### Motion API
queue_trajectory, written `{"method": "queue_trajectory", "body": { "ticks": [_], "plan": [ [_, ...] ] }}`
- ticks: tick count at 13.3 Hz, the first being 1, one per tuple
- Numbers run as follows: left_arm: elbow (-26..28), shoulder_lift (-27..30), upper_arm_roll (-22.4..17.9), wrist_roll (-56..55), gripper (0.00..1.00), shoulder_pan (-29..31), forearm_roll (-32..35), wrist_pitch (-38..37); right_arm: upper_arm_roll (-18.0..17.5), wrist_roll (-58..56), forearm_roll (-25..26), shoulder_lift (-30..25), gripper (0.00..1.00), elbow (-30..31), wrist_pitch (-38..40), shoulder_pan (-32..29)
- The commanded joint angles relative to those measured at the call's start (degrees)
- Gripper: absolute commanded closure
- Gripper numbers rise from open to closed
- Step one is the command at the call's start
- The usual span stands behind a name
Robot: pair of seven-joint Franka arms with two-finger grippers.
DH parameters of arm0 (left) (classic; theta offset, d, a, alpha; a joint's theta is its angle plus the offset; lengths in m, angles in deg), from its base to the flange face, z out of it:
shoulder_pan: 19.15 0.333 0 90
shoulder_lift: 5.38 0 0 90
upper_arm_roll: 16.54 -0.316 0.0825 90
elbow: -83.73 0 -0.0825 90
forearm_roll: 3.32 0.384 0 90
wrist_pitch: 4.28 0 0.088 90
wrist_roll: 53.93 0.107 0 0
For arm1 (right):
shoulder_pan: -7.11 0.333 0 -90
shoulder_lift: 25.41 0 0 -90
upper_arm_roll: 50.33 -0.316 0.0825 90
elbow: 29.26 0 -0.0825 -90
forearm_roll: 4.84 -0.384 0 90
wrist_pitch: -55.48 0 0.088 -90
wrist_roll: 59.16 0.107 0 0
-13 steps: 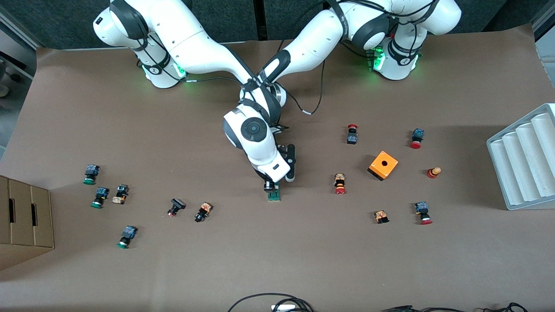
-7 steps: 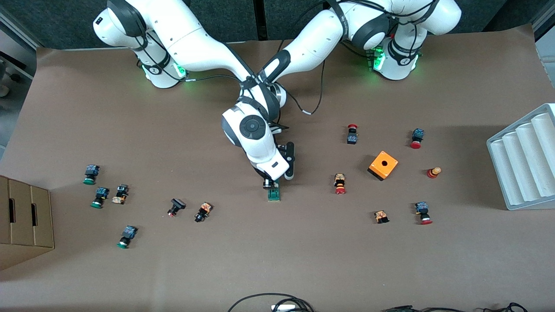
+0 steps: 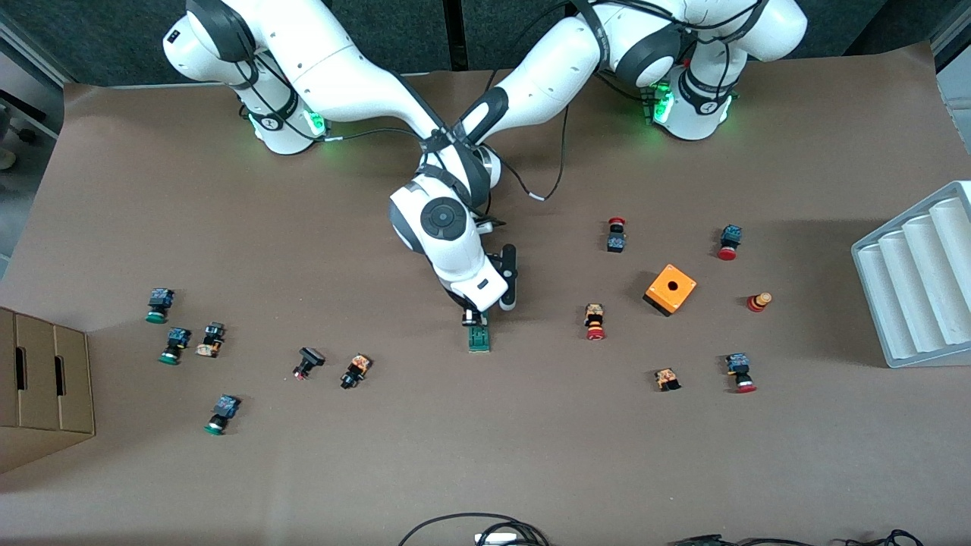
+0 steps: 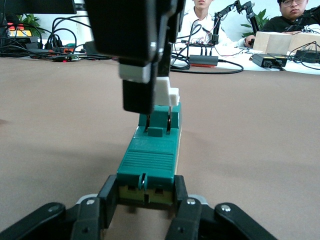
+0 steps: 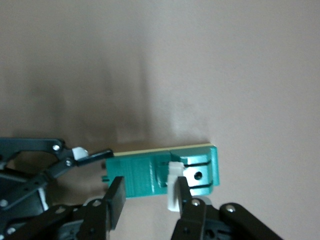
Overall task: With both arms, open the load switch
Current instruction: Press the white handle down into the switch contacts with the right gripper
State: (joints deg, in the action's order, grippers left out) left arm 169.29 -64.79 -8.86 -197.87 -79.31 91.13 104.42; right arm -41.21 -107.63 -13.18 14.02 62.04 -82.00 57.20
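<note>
The dark-green load switch lies flat at mid-table, lengthwise toward the front camera. My left gripper is shut on the end that lies farther from that camera, one finger on each side. In the front view the right arm's hand hides it. My right gripper hangs over the switch from above with its jaws apart along the switch's length. The white sliding piece rests against the inner face of one right finger. The gap beside it is bare.
Several small red- and green-capped push buttons are scattered toward both ends of the table. An orange cube box sits toward the left arm's end, with a white ribbed rack at that edge. A cardboard box stands at the right arm's end.
The right arm's hand has drawn slightly back toward the bases, so more of the switch shows. The switch and the left gripper have stayed in place.
</note>
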Motion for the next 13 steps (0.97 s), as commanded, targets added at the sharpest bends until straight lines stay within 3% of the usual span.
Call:
{"method": "queue_trajectory", "body": {
  "ticks": [1, 13],
  "plan": [
    [0.92, -0.10, -0.04, -1.61, 0.68, 0.40, -0.58, 1.60, -0.25, 0.92, -0.63, -2.51, 0.50, 3.09, 0.72, 0.98],
    [0.92, -0.10, -0.04, -1.61, 0.68, 0.40, -0.58, 1.69, -0.25, 1.09, -0.63, -2.52, 0.50, 4.15, 0.28, 1.07]
  ]
}}
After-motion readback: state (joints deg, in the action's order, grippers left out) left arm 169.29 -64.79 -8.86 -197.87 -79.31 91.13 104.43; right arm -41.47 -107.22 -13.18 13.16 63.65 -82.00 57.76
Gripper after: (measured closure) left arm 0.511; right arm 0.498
